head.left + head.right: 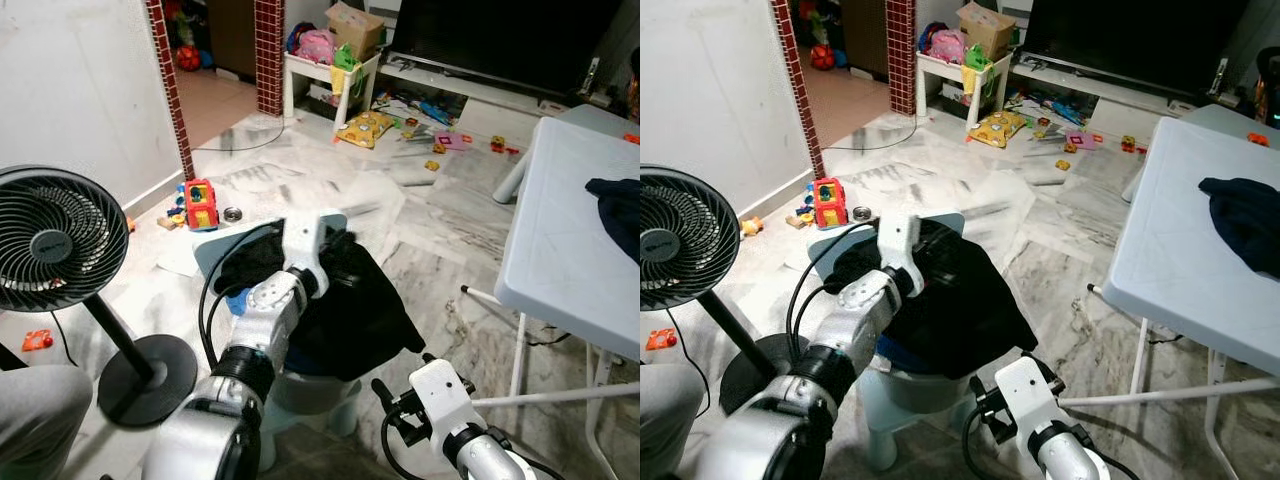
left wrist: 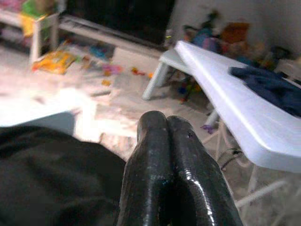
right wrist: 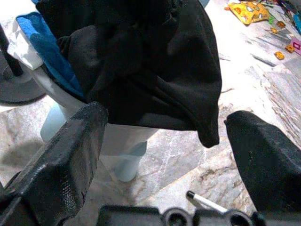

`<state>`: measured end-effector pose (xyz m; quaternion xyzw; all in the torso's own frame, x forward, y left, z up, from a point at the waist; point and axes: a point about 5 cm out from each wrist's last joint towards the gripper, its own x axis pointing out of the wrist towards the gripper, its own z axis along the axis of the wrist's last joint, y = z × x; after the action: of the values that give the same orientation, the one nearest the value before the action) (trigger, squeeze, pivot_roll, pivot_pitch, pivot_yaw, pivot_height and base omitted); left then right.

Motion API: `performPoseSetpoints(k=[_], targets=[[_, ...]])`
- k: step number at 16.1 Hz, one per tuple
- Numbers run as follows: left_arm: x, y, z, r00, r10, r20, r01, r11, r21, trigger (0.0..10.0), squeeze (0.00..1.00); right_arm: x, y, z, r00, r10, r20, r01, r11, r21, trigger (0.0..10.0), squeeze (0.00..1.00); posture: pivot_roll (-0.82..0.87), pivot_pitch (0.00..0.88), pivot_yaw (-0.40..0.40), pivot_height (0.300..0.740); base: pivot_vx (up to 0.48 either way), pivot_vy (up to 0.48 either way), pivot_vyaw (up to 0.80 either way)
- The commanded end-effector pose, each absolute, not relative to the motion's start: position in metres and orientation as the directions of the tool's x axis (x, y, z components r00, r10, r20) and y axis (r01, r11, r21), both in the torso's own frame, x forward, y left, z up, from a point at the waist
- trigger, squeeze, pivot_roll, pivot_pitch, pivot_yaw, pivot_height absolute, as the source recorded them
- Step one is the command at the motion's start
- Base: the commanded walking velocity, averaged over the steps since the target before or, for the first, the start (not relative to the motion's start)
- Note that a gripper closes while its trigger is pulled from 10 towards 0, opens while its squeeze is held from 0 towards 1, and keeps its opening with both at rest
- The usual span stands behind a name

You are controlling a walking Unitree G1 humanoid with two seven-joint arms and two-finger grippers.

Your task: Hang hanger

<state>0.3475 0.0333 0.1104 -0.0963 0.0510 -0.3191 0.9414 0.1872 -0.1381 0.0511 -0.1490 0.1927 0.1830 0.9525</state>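
Observation:
A black garment lies heaped over a pale blue stool, with a blue cloth under it. My left arm reaches over the heap. In the left wrist view, my left gripper is shut just above the black cloth, its two fingers pressed together with nothing seen between them. My right gripper hangs low in front of the stool, its fingers spread wide and empty, facing the garment's hanging edge.
A black standing fan is close on my left. A white folding table on the right holds a dark blue garment. A toy truck and scattered toys lie on the marble floor beyond the stool.

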Motion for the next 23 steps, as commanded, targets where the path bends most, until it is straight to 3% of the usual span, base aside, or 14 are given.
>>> performPoseSetpoints(k=[1,3,4,5,7,9,11,13,19,23], targets=[[0.34,0.027,0.104,0.765,-0.643,-0.044,0.622,0.754,-0.213,0.0,0.0,0.188,-0.142,0.052,0.865,0.277,-0.418,-0.394,0.891,-0.226,10.0,0.0,0.01,0.002,-0.08,0.74,0.0,0.0,0.0],[0.335,0.033,0.099,0.783,-0.62,-0.055,0.603,0.778,-0.179,10.0,0.0,0.188,-0.142,0.052,0.864,0.278,-0.42,-0.397,0.89,-0.226,10.0,0.0,0.01,0.003,-0.083,0.74,0.0,0.0,0.0],[0.334,0.034,0.099,0.788,-0.614,-0.052,0.594,0.78,-0.196,10.0,0.05,0.188,-0.142,0.052,0.863,0.279,-0.421,-0.398,0.889,-0.227,10.0,0.0,0.01,0.002,-0.083,0.74,0.0,0.0,0.0],[0.325,0.034,0.102,0.795,-0.606,-0.032,0.592,0.786,-0.176,10.0,1.0,0.187,-0.143,0.051,0.862,0.279,-0.423,-0.399,0.888,-0.228,10.0,0.0,0.01,0.0,-0.084,0.74,0.0,0.0,0.0],[0.32,0.039,0.099,0.839,-0.542,-0.056,0.528,0.833,-0.165,10.0,1.0,0.188,-0.142,0.051,0.861,0.284,-0.423,-0.404,0.886,-0.227,10.0,0.0,0.02,0.0,-0.087,0.74,0.0,0.0,0.0],[0.32,0.048,0.088,0.861,-0.494,-0.118,0.456,0.854,-0.25,10.0,1.0,0.189,-0.141,0.051,0.859,0.291,-0.422,-0.41,0.883,-0.227,10.0,0.0,0.02,0.0,-0.094,0.74,0.0,0.0,0.0],[0.325,0.057,0.082,0.907,-0.376,-0.191,0.323,0.91,-0.26,10.0,1.0,0.191,-0.14,0.051,0.857,0.296,-0.422,-0.417,0.879,-0.229,10.0,0.0,0.03,0.0,-0.095,0.74,0.0,0.0,0.0],[0.324,0.043,0.078,0.912,-0.32,-0.256,0.269,0.939,-0.215,10.0,1.0,0.193,-0.14,0.052,0.858,0.297,-0.418,-0.417,0.879,-0.232,10.0,0.0,0.02,0.0,-0.095,0.74,0.0,0.0,0.0],[0.316,0.003,0.071,0.895,-0.269,-0.356,0.259,0.963,-0.076,10.0,1.0,0.193,-0.139,0.053,0.859,0.298,-0.416,-0.418,0.877,-0.237,10.0,0.0,0.0,0.0,-0.083,0.74,0.0,0.0,0.0],[0.313,-0.008,0.083,0.898,-0.355,-0.26,0.346,0.935,-0.081,10.0,1.0,0.192,-0.138,0.052,0.858,0.297,-0.42,-0.419,0.877,-0.235,10.0,0.0,0.0,0.0,-0.083,0.74,0.0,0.0,0.0]])
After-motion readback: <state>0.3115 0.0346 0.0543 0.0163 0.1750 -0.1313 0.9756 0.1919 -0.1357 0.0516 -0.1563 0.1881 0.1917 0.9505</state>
